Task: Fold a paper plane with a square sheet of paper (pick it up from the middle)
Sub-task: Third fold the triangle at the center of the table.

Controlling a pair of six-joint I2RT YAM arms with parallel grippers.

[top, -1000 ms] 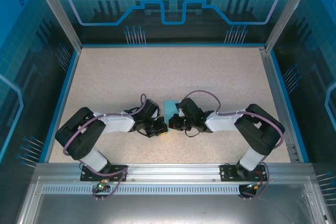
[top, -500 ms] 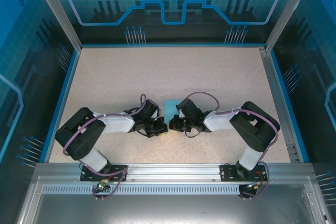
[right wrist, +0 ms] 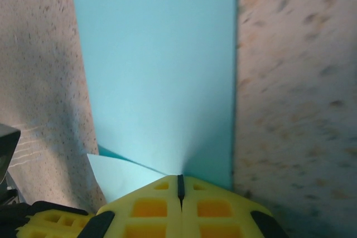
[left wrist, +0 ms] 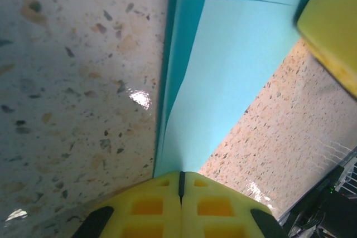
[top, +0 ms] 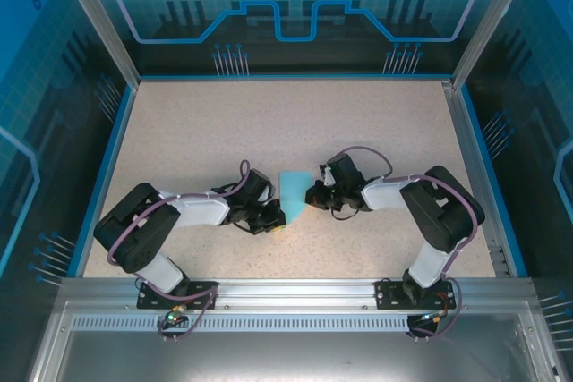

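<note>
Right arm farther right, more paper bare

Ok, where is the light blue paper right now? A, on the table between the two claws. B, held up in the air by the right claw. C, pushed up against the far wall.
A: the top view shows the light blue paper resting on the table, with the left claw on one side of it and the right claw on the other.

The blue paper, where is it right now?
In the top view the blue paper lies on the table, near its middle, between the left gripper and the right gripper.
</note>
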